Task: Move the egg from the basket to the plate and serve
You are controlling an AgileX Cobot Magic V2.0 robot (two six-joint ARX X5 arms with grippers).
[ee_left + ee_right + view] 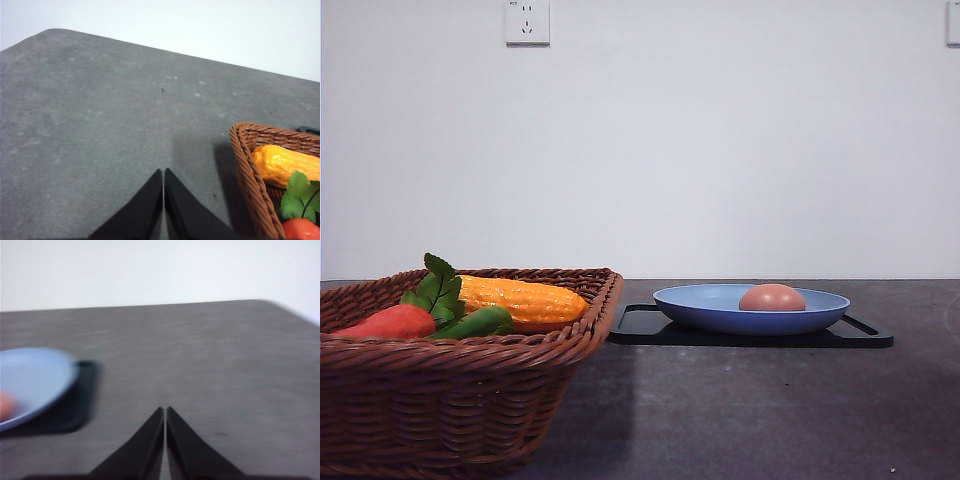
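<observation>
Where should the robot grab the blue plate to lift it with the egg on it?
Probably the raised rim of the plate, coming in from the side. The rim sticks out past the bowl, so closed fingers could open and pinch it. The egg sits right of the middle, so a level lift matters. The right gripper is nearest, over the table beside the black tray.

Both the left gripper [163, 172] and right gripper [165, 411] have smooth, matte black fingers tapering to points.
</observation>
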